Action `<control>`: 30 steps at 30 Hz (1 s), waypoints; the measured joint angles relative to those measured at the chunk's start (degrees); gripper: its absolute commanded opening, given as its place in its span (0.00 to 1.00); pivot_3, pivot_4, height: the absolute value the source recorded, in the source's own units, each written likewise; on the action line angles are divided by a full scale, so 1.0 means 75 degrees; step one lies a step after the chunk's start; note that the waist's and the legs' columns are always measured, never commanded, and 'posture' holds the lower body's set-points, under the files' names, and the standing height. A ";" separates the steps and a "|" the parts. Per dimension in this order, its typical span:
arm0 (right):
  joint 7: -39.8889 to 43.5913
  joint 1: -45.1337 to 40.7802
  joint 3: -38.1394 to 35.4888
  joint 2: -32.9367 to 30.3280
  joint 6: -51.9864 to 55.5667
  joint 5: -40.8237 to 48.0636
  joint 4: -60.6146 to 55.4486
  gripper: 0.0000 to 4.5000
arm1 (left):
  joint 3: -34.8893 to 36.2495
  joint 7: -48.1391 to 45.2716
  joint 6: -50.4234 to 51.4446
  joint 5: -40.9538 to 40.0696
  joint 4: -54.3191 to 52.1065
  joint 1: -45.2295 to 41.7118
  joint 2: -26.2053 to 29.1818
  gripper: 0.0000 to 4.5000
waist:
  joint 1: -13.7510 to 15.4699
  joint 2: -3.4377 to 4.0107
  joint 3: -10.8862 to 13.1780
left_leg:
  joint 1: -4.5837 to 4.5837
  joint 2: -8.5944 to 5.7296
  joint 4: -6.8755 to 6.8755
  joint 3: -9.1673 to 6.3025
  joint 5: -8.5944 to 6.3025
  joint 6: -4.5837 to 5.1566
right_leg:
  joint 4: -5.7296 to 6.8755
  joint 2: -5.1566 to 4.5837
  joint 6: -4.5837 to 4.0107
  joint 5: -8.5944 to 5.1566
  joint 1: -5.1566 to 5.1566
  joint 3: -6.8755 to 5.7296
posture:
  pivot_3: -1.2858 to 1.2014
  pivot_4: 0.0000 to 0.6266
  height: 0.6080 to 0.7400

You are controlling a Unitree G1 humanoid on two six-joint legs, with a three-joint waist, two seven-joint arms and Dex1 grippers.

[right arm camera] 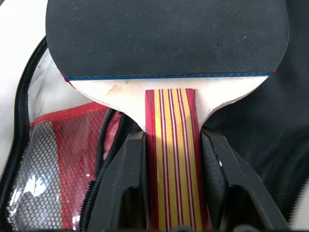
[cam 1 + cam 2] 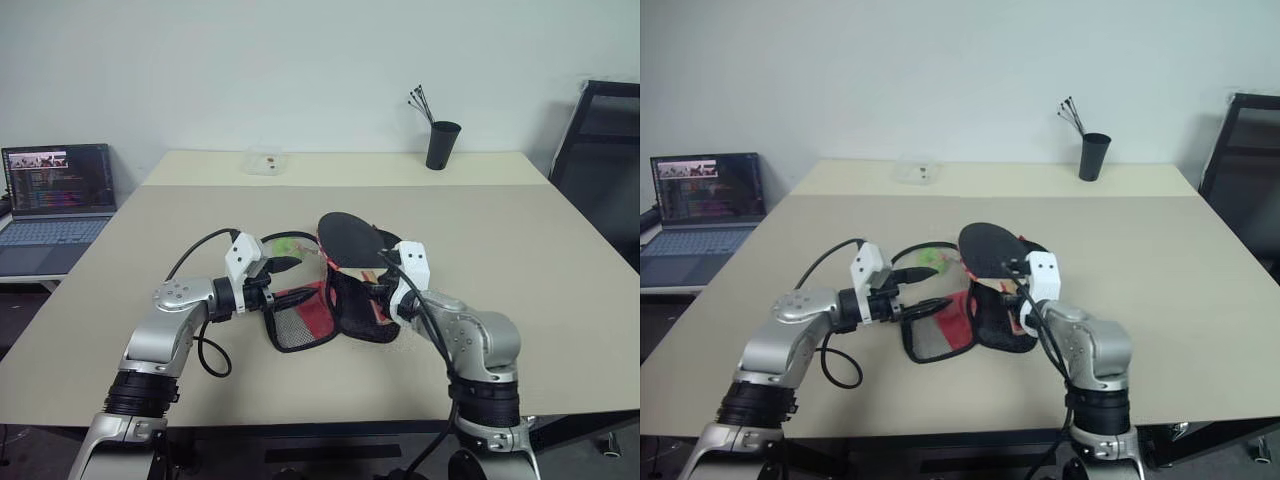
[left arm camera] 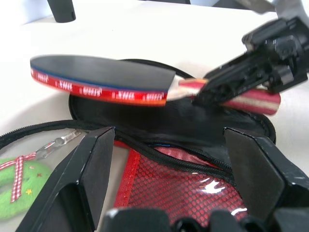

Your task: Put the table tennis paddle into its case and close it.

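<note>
Holding paddle (image 1: 166,43) by its handle, right hand (image 1: 171,193) hovers over unzipped case (image 3: 193,179); left hand (image 3: 169,169) spread; insertion, zipping remain.

You see a beige tabletop (image 2: 520,250) against a plain white wall (image 2: 300,60), an open laptop (image 2: 55,200) to your left, a black cup (image 2: 442,145) at the back.

A wide beige table (image 2: 560,260) is being occupied at its far edge by a black cup (image 2: 441,145) of thin sticks and a small clear plastic box (image 2: 265,161); an open laptop (image 2: 55,195) is being displayed beside it, a dark chair (image 2: 600,150) opposite.
</note>
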 measured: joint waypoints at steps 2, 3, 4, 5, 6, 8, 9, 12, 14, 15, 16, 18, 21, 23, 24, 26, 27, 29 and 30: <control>-0.0113 0.0096 0.0034 -0.0010 -0.0116 -0.0108 0.0008 0.25 | 0.0000 0.0003 0.0001 0.0000 -0.0009 0.0000 -0.0001 0.87 | 0.0001 0.0000 0.0000 | 0.0000 -0.0001 -0.0001 -0.0001 0.0000 0.0000 | -0.0001 0.0001 0.0000 0.0000 0.0000 -0.0002 | 0.52 0.24 1.00; -0.0187 0.0167 0.0046 -0.0017 -0.0167 -0.0153 0.0016 0.25 | 0.0000 0.0004 0.0002 0.0000 -0.0019 0.0000 -0.0001 0.87 | -0.0002 0.0000 0.0000 | 0.0000 -0.0002 -0.0002 -0.0001 0.0000 0.0000 | -0.0001 0.0004 0.0000 0.0000 0.0000 -0.0002 | 0.52 0.24 1.00; -0.0207 0.0219 0.0054 -0.0030 -0.0204 -0.0162 0.0030 0.25 | 0.0000 0.0005 0.0002 0.0000 -0.0022 0.0001 -0.0001 0.87 | -0.0005 0.0000 0.0000 | 0.0000 -0.0002 -0.0003 -0.0001 0.0000 0.0000 | -0.0001 0.0006 0.0000 0.0000 -0.0001 -0.0003 | 0.52 0.24 1.00; -0.0258 0.0263 0.0055 -0.0053 -0.0242 -0.0197 0.0080 0.25 | 0.0000 0.0007 0.0002 0.0000 -0.0024 0.0001 -0.0001 0.87 | -0.0008 0.0000 0.0000 | 0.0000 -0.0002 -0.0003 -0.0001 0.0000 0.0000 | -0.0001 0.0008 -0.0001 0.0000 -0.0002 -0.0003 | 0.52 0.24 1.00; -0.0324 0.0290 0.0053 -0.0054 -0.0263 -0.0226 0.0122 0.25 | 0.0000 0.0009 0.0002 0.0000 -0.0030 0.0001 -0.0001 0.87 | -0.0009 0.0000 0.0000 | 0.0001 -0.0002 -0.0003 -0.0001 0.0000 0.0000 | -0.0001 0.0008 -0.0001 0.0000 -0.0003 -0.0003 | 0.52 0.24 1.00; -0.0388 0.0342 0.0058 -0.0050 -0.0297 -0.0278 0.0163 0.25 | 0.0000 0.0009 0.0002 0.0000 -0.0064 0.0002 -0.0001 0.87 | -0.0011 0.0000 0.0000 | 0.0001 -0.0002 -0.0004 -0.0002 0.0000 0.0000 | 0.0000 0.0009 -0.0001 0.0000 -0.0006 -0.0004 | 0.52 0.24 1.00; -0.0397 0.0358 0.0066 -0.0048 -0.0314 -0.0288 0.0163 0.25 | 0.0000 0.0009 0.0002 -0.0001 -0.0073 0.0002 -0.0001 0.87 | -0.0011 0.0000 0.0000 | 0.0001 -0.0001 -0.0004 -0.0003 0.0000 0.0000 | 0.0001 0.0010 -0.0001 0.0000 -0.0007 -0.0005 | 0.52 0.24 1.00; -0.0442 0.0392 0.0114 0.0002 -0.0352 -0.0293 0.0163 0.25 | 0.0000 0.0012 0.0003 -0.0001 -0.0074 0.0004 -0.0001 0.87 | -0.0017 0.0000 0.0000 | 0.0001 0.0005 -0.0007 -0.0007 0.0000 0.0000 | 0.0003 0.0016 -0.0002 -0.0001 -0.0010 -0.0009 | 0.52 0.24 1.00; -0.0499 0.0402 0.0115 0.0054 -0.0377 -0.0293 0.0162 0.25 | 0.0000 0.0017 0.0003 -0.0001 -0.0074 0.0006 0.0000 0.87 | -0.0017 0.0000 0.0000 | 0.0001 0.0005 -0.0007 -0.0008 0.0000 0.0000 | 0.0003 0.0016 -0.0002 -0.0001 -0.0010 -0.0009 | 0.52 0.24 1.00; -0.0510 0.0405 0.0114 0.0077 -0.0381 -0.0294 0.0162 0.25 | 0.0000 0.0018 0.0003 -0.0001 -0.0074 0.0007 0.0000 0.87 | -0.0017 0.0000 0.0000 | 0.0001 0.0004 -0.0007 -0.0007 0.0000 0.0000 | 0.0003 0.0016 -0.0002 -0.0001 -0.0010 -0.0008 | 0.52 0.24 1.00; -0.0523 0.0407 0.0114 0.0103 -0.0390 -0.0294 0.0162 0.25 | 0.0000 0.0021 0.0003 -0.0001 -0.0074 0.0008 0.0000 0.87 | -0.0019 -0.0001 0.0000 | 0.0001 0.0004 -0.0007 -0.0005 0.0000 0.0000 | 0.0002 0.0016 -0.0002 -0.0001 -0.0010 -0.0007 | 0.52 0.24 1.00; -0.0546 0.0415 0.0113 0.0160 -0.0402 -0.0294 0.0161 0.25 | 0.0000 0.0024 0.0004 -0.0001 -0.0074 0.0015 0.0001 0.87 | -0.0023 -0.0002 -0.0001 | 0.0001 0.0003 -0.0007 -0.0003 0.0000 0.0000 | 0.0002 0.0015 -0.0002 -0.0001 -0.0010 -0.0005 | 0.52 0.24 1.00; -0.0574 0.0418 0.0108 0.0207 -0.0409 -0.0294 0.0159 0.25 | 0.0000 0.0038 0.0003 -0.0001 -0.0074 0.0025 0.0001 0.87 | -0.0026 -0.0002 -0.0001 | 0.0001 0.0004 -0.0007 -0.0005 0.0000 0.0000 | 0.0002 0.0015 -0.0002 -0.0001 -0.0010 -0.0007 | 0.52 0.24 1.00; -0.0618 0.0418 0.0097 0.0244 -0.0412 -0.0290 0.0157 0.41 | 0.0000 0.0041 0.0003 0.0000 -0.0074 0.0028 0.0002 0.87 | -0.0027 -0.0002 -0.0001 | 0.0001 0.0004 -0.0007 -0.0006 0.0000 0.0000 | 0.0002 0.0015 -0.0002 -0.0001 -0.0010 -0.0007 | 0.52 0.24 1.00; -0.0628 0.0419 0.0099 0.0257 -0.0413 -0.0272 0.0157 0.46 | 0.0000 0.0042 0.0003 -0.0001 -0.0074 0.0029 0.0001 0.87 | -0.0027 -0.0002 -0.0001 | 0.0001 0.0004 -0.0007 -0.0006 0.0000 0.0000 | 0.0002 0.0015 -0.0002 -0.0001 -0.0010 -0.0007 | 0.52 0.24 1.00; -0.0650 0.0419 0.0096 0.0259 -0.0416 -0.0236 0.0148 0.60 | 0.0000 0.0043 0.0003 -0.0001 -0.0074 0.0030 0.0002 0.87 | -0.0026 -0.0002 -0.0001 | 0.0001 0.0003 -0.0007 -0.0006 0.0000 0.0000 | 0.0002 0.0015 -0.0002 -0.0001 -0.0010 -0.0007 | 0.52 0.24 1.00; -0.0657 0.0419 0.0098 0.0258 -0.0416 -0.0207 0.0133 0.68 | 0.0000 0.0043 0.0003 -0.0001 -0.0074 0.0030 0.0001 0.87 | -0.0026 -0.0002 -0.0001 | 0.0001 0.0002 -0.0007 -0.0005 0.0000 0.0000 | 0.0002 0.0015 -0.0002 -0.0001 -0.0010 -0.0006 | 0.52 0.24 1.00; -0.0642 0.0418 0.0106 0.0255 -0.0408 -0.0159 0.0104 0.75 | 0.0000 0.0045 0.0003 -0.0001 -0.0074 0.0030 0.0001 0.87 | -0.0025 -0.0002 -0.0001 | 0.0001 0.0001 -0.0007 -0.0005 0.0000 0.0000 | 0.0002 0.0015 -0.0002 -0.0001 -0.0010 -0.0007 | 0.52 0.24 1.00; -0.0614 0.0419 0.0117 0.0251 -0.0389 -0.0130 0.0075 0.75 | 0.0000 0.0047 0.0002 -0.0001 -0.0074 0.0030 0.0001 0.87 | -0.0025 -0.0002 -0.0001 | 0.0001 0.0001 -0.0007 -0.0005 0.0000 0.0000 | 0.0001 0.0015 -0.0002 -0.0001 -0.0010 -0.0007 | 0.52 0.24 1.00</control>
